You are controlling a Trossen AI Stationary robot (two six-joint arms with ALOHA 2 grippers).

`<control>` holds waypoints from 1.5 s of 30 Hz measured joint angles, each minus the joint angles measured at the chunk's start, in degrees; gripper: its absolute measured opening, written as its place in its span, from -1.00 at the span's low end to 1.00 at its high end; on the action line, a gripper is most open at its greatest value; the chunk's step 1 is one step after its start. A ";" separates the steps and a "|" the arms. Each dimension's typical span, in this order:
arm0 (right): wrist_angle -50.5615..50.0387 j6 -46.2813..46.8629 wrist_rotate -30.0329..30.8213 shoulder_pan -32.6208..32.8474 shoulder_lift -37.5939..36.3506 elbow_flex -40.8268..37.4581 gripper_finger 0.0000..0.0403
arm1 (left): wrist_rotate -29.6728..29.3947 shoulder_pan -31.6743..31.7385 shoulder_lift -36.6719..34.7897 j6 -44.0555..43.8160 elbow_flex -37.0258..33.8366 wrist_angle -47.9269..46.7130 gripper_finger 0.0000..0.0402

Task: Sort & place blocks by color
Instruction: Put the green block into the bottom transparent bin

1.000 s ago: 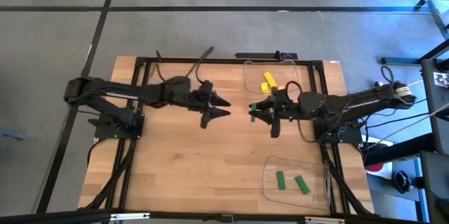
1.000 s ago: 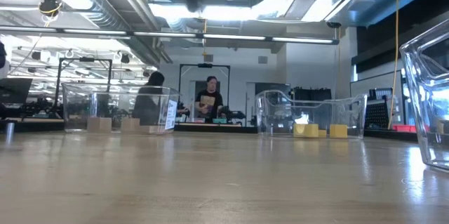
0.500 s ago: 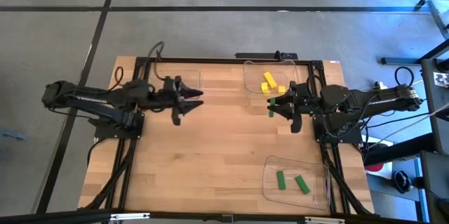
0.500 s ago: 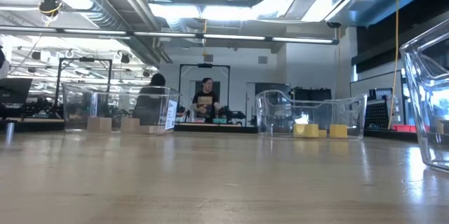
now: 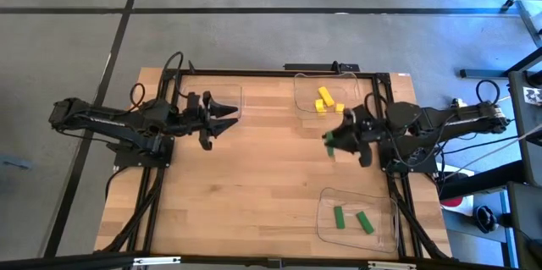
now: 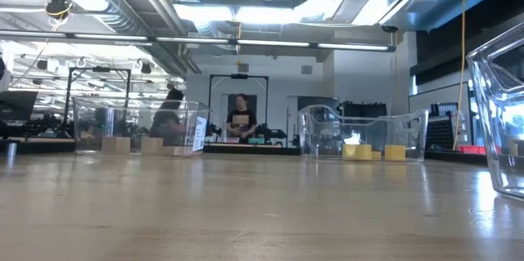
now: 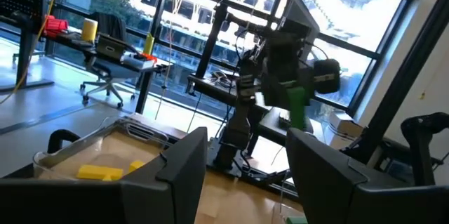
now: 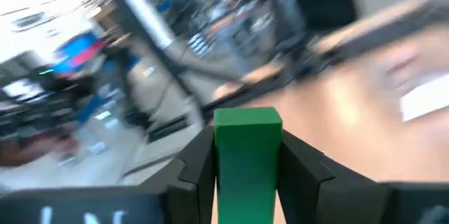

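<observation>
Right hand [image 5: 330,141] pinches a green block [image 8: 247,155]; carry it level over the green tray [image 5: 385,200], then release; left hand [image 5: 230,111] spread, idle.

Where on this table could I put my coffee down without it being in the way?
The bare wooden table centre and near-left corner are free. Crowded: the clear tray of yellow blocks, the clear tray of green blocks, and between them the right gripper holding a green block.

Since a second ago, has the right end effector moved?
Yes. Holding its green block, the right end effector has pulled back toward the table's right edge and slightly nearer the tray with green blocks.
</observation>
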 joint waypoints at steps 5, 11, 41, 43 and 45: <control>-16.06 5.95 -2.89 7.60 6.35 9.36 -0.46 | -0.02 0.00 0.02 -0.01 0.00 0.00 -0.07; -31.42 18.58 -6.71 17.80 16.53 14.59 -0.46 | -2.97 0.00 0.02 -0.04 0.00 0.02 -0.07; -39.51 71.66 -3.14 37.10 49.49 13.76 -0.46 | -4.65 0.00 -0.46 -0.07 0.00 4.11 -0.07; -40.38 72.43 -3.11 37.10 49.93 13.76 -0.46 | -5.26 0.00 -0.46 -0.08 0.00 4.13 -0.07; -40.17 72.43 -3.11 37.08 50.29 13.76 -0.46 | -5.79 0.00 -0.46 -0.07 0.00 4.09 -0.07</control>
